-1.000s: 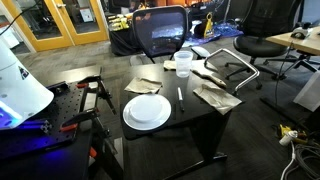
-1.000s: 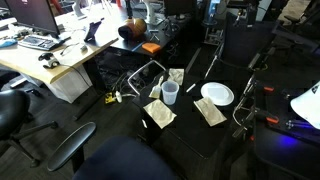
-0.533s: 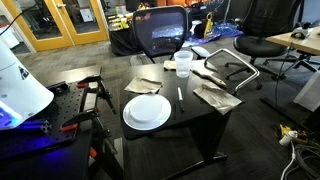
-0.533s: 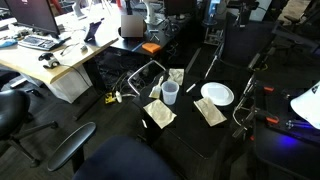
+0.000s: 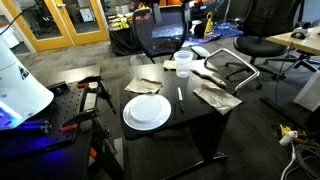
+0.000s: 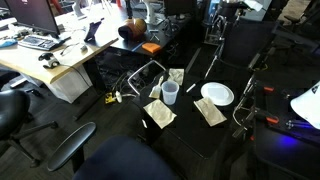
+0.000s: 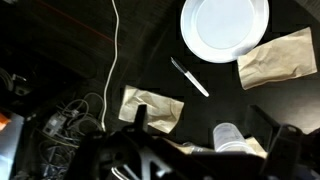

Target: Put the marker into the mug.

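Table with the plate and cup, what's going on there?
A robot arm is meant to put the marker into the mug. Nothing is picked up yet. In the wrist view its open gripper hangs high above the black table, holding nothing. The marker lies flat between the white plate and the upright mug, touching neither.

The wrist view's top edge crops the plate (image 7: 225, 30) (the claw (image 7: 202, 122) shows blurred, dark).

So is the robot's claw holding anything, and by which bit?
Nothing is held. The gripper hangs open and empty; the short, thin white marker lies free on the black table, apart from the pale translucent mug.
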You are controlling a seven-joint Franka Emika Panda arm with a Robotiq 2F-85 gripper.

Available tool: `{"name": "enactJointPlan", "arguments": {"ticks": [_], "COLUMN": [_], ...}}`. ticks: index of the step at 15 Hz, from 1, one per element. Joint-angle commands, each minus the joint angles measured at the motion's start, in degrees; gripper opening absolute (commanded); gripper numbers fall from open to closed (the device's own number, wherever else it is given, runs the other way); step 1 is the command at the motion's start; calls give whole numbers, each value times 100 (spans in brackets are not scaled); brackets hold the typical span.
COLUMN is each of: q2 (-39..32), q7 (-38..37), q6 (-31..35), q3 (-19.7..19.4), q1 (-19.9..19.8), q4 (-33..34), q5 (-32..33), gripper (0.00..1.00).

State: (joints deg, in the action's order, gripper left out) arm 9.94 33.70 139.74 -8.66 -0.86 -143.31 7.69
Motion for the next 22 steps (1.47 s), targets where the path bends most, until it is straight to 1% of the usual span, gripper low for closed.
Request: {"name": "enactJointPlan", "arguments": {"ticks": [1, 3, 4, 5, 6, 7, 9, 13, 15, 16, 17, 18, 19, 20, 22], "q2": [-515, -750, -862, -957, -1055, -898, -1000, -987, -1198, -1404, -1537, -1691, -1835, -2010, -2351], "q7": [1483, 2317, 2661, 2987, 3162, 2719, 2768, 2768, 3030, 3037, 3196, 3535, 3625, 3939, 4410], "q6": [439, 510, 533, 516, 474, 354, 355, 355, 604, 750, 897, 1109, 1337, 1613, 1994], "q3": [-38, 76, 148, 206, 266, 291, 344, 343, 375, 401, 444, 520, 601, 724, 1036], "q1": [229, 221, 195, 155, 115, 55, 29, 6, 19, 28, 30, 12, -19, -76, -257], "q4": [39, 16, -4, -11, -15, 1, 6, 19, 76, 149, 182, 210, 233, 263, 364], "q5": [-905, -1237, -1283, -1269, -1132, -1133, -1130, -1130, -1181, -1149, -1277, -1591, -1698, -1982, -2339], "gripper": [100, 100, 100, 100, 100, 100, 100, 100, 100, 100, 100, 100, 100, 100, 100]}}
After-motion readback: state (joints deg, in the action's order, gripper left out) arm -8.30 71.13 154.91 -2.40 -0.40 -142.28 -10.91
